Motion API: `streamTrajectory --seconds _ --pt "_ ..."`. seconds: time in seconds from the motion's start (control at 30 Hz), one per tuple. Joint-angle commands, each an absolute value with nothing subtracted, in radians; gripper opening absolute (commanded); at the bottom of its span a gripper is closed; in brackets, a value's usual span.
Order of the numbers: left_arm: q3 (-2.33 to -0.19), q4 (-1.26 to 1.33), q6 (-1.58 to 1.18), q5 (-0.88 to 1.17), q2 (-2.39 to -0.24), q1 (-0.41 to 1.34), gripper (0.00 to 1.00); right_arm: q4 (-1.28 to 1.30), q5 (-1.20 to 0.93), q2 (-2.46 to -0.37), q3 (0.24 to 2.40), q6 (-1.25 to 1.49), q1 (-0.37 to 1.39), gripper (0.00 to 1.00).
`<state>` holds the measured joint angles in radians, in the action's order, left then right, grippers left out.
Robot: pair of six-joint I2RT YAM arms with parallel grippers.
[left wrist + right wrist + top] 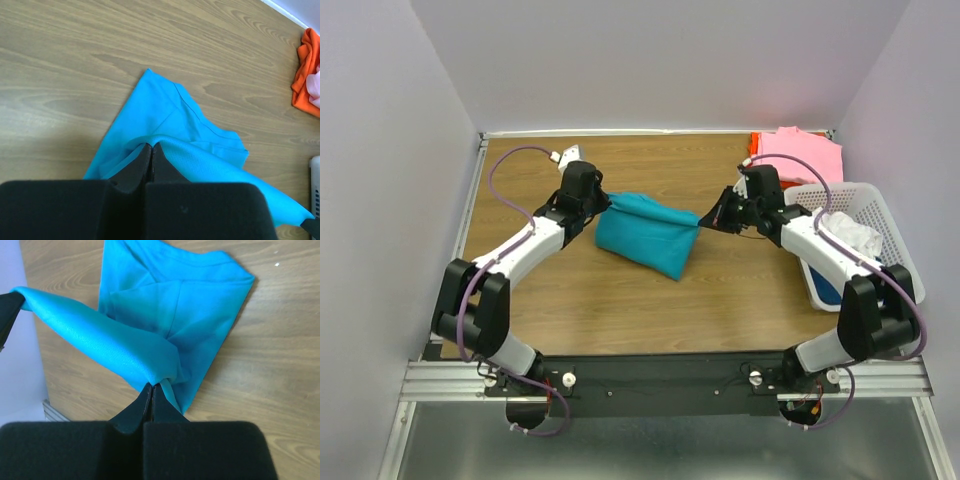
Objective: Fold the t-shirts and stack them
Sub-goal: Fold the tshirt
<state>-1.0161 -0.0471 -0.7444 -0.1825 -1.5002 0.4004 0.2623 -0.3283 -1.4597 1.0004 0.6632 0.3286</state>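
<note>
While left claw [603, 208] and right claw [703, 220] each pinch the teal t-shirt [645, 238] | wood-grain table [620, 310] | pale lilac walls [670, 60]

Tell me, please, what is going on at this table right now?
Two robot arms are folding a teal t-shirt on the wooden table. The left arm and the right arm each have their jaws shut on one end of a raised fold, stretched between them, while the rest lies on the table. A pink t-shirt and an orange-red t-shirt sit at the far right corner, next to a white basket holding more cloth.
</note>
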Motion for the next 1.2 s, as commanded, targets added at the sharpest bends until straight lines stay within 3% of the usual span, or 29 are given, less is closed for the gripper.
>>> streamTrajectory --seconds 0.0,0.43,0.7,0.77,0.8,0.87,0.9,0.97,1.0,1.07,1.13,1.17 --pt "-1.097 -0.025 -0.693 -0.157 -1.583 0.37 0.0 0.244 -0.371 -1.525 1.049 0.646 0.292 0.01" --pt "-1.308 -0.029 -0.649 -0.045 -1.861 0.336 0.0 0.204 -0.437 -1.791 1.163 0.638 0.229 0.01" --pt "-1.388 -0.029 -0.623 -0.005 -1.968 0.334 0.01 0.198 -0.437 -1.818 1.157 0.663 0.206 0.01" --pt "-1.396 -0.029 -0.618 0.023 -1.977 0.334 0.06 0.198 -0.422 -1.815 1.151 0.666 0.206 0.05" --pt "-1.402 -0.031 -0.617 0.025 -1.983 0.334 0.19 0.198 -0.416 -1.818 1.154 0.667 0.204 0.18" --pt "-1.408 -0.031 -0.614 0.025 -1.987 0.334 0.41 0.196 -0.413 -1.827 1.16 0.667 0.201 0.2" --pt "-1.41 -0.032 -0.609 0.026 -1.982 0.334 0.59 0.198 -0.416 -1.824 1.163 0.667 0.201 0.2" --pt "-1.41 -0.037 -0.606 0.023 -1.958 0.334 0.85 0.198 -0.407 -1.806 1.167 0.663 0.201 0.28" --pt "-1.404 -0.04 -0.6 0.023 -1.944 0.334 0.98 0.198 -0.396 -1.769 1.164 0.66 0.199 0.41" --pt "-1.385 -0.038 -0.601 0.018 -1.89 0.334 0.98 0.198 -0.374 -1.726 1.146 0.644 0.202 0.49" --pt "-1.335 -0.025 -0.606 0.015 -1.843 0.337 0.98 0.198 -0.377 -1.681 1.129 0.615 0.202 0.89" --pt "-1.31 -0.008 -0.61 0.014 -1.794 0.337 0.98 0.198 -0.39 -1.639 1.109 0.609 0.204 1.0"
